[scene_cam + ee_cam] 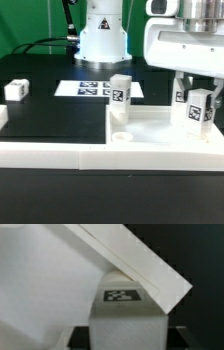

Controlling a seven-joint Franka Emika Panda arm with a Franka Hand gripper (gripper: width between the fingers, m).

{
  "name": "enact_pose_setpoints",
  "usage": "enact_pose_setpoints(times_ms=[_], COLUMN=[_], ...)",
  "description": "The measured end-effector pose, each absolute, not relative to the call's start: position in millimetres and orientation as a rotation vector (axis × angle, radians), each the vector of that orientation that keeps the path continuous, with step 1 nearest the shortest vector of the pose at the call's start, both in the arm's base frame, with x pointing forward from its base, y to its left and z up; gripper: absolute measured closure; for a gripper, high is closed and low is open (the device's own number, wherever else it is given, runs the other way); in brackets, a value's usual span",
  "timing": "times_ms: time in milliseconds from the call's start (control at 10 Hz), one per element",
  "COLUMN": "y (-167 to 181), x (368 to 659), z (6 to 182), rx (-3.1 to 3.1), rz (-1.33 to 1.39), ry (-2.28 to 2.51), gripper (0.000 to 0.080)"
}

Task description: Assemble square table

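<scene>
My gripper [196, 98] is shut on a white leg block [195, 110] with a black-and-white tag. It holds the block upright over the right part of the white square slab [150, 125]; I cannot tell if block and slab touch. In the wrist view the held leg [122, 308] fills the middle between my dark fingers [80, 333], with the slab [40, 280] and its slanted edge beside it. A second leg [120, 94] stands on the slab's far left corner. A round hole [120, 136] shows at its near left corner. One more leg lies at the exterior view's left.
The marker board [88, 88] lies flat behind the slab, in front of the robot base [102, 35]. A long low white rail fence [50, 152] runs along the front of the black table. Green cloth hangs at the back left.
</scene>
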State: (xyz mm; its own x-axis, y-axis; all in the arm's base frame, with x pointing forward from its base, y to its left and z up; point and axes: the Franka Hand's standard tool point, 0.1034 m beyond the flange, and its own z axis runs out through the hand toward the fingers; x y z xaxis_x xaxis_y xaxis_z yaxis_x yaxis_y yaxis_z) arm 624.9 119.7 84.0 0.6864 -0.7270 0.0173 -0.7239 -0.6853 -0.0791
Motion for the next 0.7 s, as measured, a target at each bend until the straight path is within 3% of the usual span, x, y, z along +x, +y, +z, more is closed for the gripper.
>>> enact_pose_setpoints(times_ms=[700], y=[119.7], x=[624.9], z=[84.0], rx=[-2.824], rz=[-0.073], ry=[1.216], gripper=[0.0509])
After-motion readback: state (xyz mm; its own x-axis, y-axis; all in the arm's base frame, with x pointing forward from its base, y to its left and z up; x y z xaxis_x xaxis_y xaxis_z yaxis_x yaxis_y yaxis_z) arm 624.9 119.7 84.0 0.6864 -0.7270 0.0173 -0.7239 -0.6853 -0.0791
